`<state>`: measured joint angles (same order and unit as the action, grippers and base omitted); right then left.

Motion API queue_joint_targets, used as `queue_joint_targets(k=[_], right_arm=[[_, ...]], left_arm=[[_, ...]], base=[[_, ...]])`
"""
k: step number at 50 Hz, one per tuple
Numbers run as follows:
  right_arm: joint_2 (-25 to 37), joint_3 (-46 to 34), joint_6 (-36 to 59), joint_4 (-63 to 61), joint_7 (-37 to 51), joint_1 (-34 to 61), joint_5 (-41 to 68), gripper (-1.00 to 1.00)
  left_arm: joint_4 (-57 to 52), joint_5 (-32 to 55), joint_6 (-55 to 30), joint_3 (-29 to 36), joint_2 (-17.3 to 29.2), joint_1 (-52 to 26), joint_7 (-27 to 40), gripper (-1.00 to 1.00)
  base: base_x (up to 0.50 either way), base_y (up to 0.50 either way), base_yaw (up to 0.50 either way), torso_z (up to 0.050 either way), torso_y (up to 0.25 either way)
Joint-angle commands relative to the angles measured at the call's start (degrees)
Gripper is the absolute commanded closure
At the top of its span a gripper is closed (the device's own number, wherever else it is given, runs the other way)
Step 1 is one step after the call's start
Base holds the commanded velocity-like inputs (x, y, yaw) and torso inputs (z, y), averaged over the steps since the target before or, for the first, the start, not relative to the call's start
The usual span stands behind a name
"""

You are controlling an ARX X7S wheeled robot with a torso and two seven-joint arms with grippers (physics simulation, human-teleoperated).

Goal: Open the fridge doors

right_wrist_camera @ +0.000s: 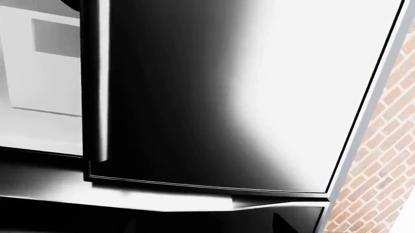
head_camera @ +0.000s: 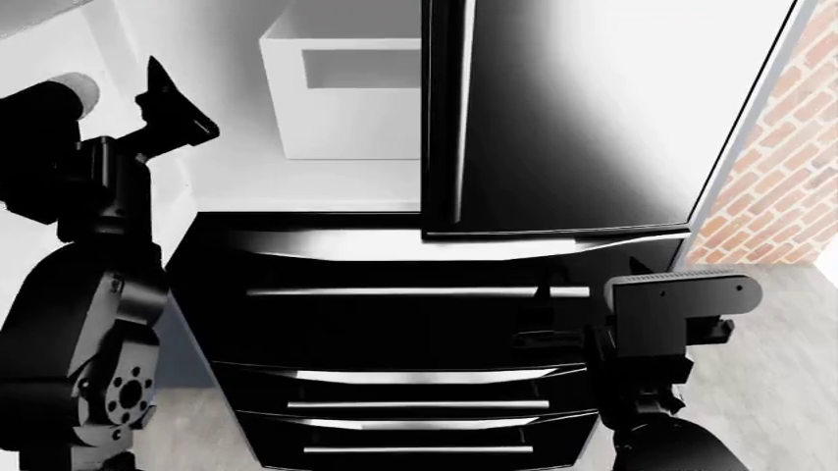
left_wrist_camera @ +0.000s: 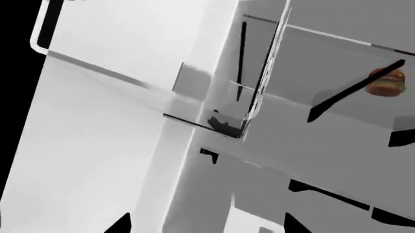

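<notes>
The left fridge door stands swung open, and its white inner face (left_wrist_camera: 97,141) fills much of the left wrist view. Beyond it are the fridge's grey shelves (left_wrist_camera: 311,58). My left gripper (left_wrist_camera: 207,224) is open with nothing between its dark fingertips (left_wrist_camera: 123,224), and it is raised at the left in front of the open compartment (head_camera: 168,93). The right fridge door (head_camera: 576,118) is a glossy black panel, closed, with a slim silver bar handle (head_camera: 446,108) (right_wrist_camera: 97,87). My right gripper (right_wrist_camera: 204,224) hangs open below that door's bottom edge, touching nothing.
Wide black drawers with horizontal silver handles (head_camera: 419,291) stack below the doors, just in front of my right arm (head_camera: 681,294). A brick wall (head_camera: 772,177) stands close on the right. A white bin (head_camera: 343,93) and a burger (left_wrist_camera: 387,82) sit inside the fridge.
</notes>
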<state>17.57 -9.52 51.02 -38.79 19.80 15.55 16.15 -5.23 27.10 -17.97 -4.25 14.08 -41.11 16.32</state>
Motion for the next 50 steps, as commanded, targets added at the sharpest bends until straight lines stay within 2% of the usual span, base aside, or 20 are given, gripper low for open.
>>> queue_joint_targets(k=[1,9,15,26,29,44,50], right_arm=[[0.3,0.51,0.12,-0.61,0.21,-0.25,0.47,-1.0],[0.23,0.34,-0.17,-0.39,0.32,0.19,0.57,-1.0],[0.46,0.38,1.35,-1.17,0.46,1.58,0.96,-1.0],[2.39,-4.45,8.71,-3.12,-1.55,14.02,1.05,-1.0],[2.18,-4.8,9.64,-2.4,-2.3,16.75,1.57,-1.0],[0.06,-5.97,6.12,10.55,-7.85,29.91,2.99,-1.0],[-1.01,-6.97,2.93,17.17,-9.6,34.4,2.38,-1.0]], left_arm=[[-9.44,3.3,-4.96,4.08,0.33,5.25,-2.14,-1.0],[-11.45,1.16,-5.37,8.74,0.18,7.96,-2.74,-1.0],[-15.21,2.7,-7.56,9.46,-0.21,9.14,-1.46,-1.0],[-16.58,3.61,-10.54,6.93,-1.85,10.01,5.2,-1.0],[-17.17,5.46,-13.52,6.03,-1.89,10.33,6.95,-1.0],[-20.25,6.48,-14.67,6.6,-1.05,11.92,7.89,-1.0],[-19.09,4.28,-11.65,7.62,-1.01,12.38,7.02,-1.0]], base=[[0.0,0.0,0.0,0.0,0.0],[0.0,0.0,0.0,0.0,0.0],[0.0,0.0,0.0,0.0,0.0],[0.0,0.0,0.0,0.0,0.0],[0.0,0.0,0.0,0.0,0.0],[0.0,0.0,0.0,0.0,0.0],[0.0,0.0,0.0,0.0,0.0]])
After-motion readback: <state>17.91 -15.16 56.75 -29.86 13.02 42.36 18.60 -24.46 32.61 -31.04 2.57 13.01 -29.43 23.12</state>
